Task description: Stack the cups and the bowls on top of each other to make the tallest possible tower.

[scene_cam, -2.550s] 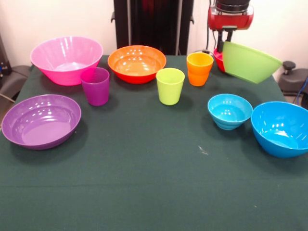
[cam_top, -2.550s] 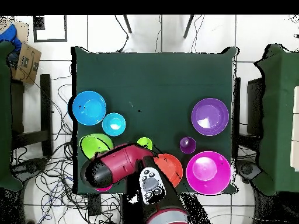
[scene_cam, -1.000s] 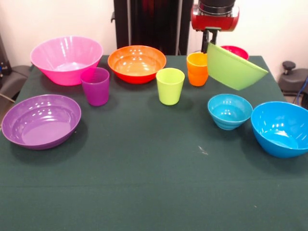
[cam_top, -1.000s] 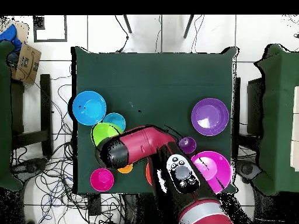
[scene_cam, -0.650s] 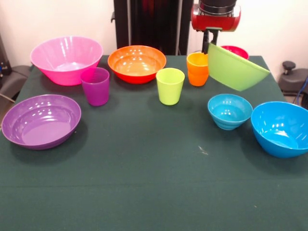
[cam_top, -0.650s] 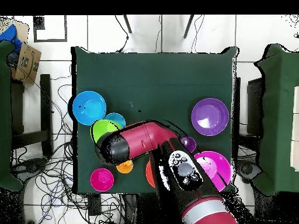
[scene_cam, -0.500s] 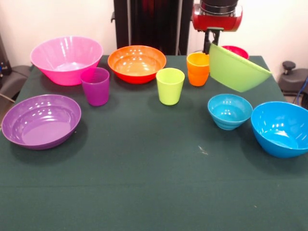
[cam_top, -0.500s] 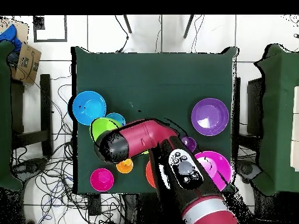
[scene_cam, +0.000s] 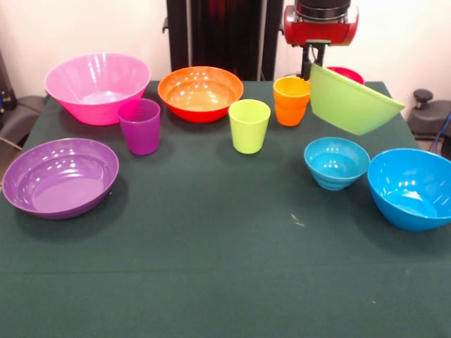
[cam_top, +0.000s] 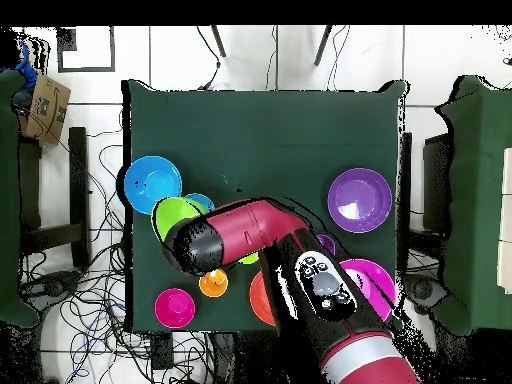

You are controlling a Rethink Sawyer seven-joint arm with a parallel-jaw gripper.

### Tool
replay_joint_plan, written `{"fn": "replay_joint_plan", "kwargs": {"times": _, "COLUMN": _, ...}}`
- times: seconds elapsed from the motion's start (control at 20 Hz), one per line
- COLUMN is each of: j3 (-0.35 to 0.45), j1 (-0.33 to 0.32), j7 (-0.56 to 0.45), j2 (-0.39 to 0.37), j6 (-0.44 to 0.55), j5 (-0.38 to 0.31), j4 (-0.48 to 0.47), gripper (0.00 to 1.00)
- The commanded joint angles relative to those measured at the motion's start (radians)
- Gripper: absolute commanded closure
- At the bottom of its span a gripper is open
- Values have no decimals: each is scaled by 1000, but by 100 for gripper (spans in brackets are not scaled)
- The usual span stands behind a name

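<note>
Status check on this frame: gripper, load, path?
Gripper shut on lime green bowl, held tilted above the table. Small light blue bowl sits just below it. No stack started.

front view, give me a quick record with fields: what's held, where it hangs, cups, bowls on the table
held: green bowl, gripped at its rim by the gripper, jaws shut on it
tilt: tipped, off the table
position: above the small light blue bowl, beside the orange cup
cups: purple cup, green cup and orange cup, all upright, none stacked
bowls on table: pink bowl, orange bowl, purple bowl, big blue bowl, small light blue bowl, red bowl
</note>
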Motion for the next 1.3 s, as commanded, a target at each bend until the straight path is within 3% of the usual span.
{"fn": "replay_joint_plan", "kwargs": {"times": 0.05, "j3": 80, "j1": -47, "j7": -305, "j2": 88, "j6": 163, "j5": -59, "j4": -130, "gripper": 100}}
{"fn": "replay_joint_plan", "kwargs": {"times": 0.85, "j3": 158, "j1": -117, "j7": -455, "j2": 180, "j6": 251, "j5": -115, "j4": -259, "gripper": 100}}
{"fn": "replay_joint_plan", "kwargs": {"times": 1.3, "j3": 173, "j1": -161, "j7": -544, "j2": 215, "j6": 248, "j5": -148, "j4": -303, "gripper": 100}}
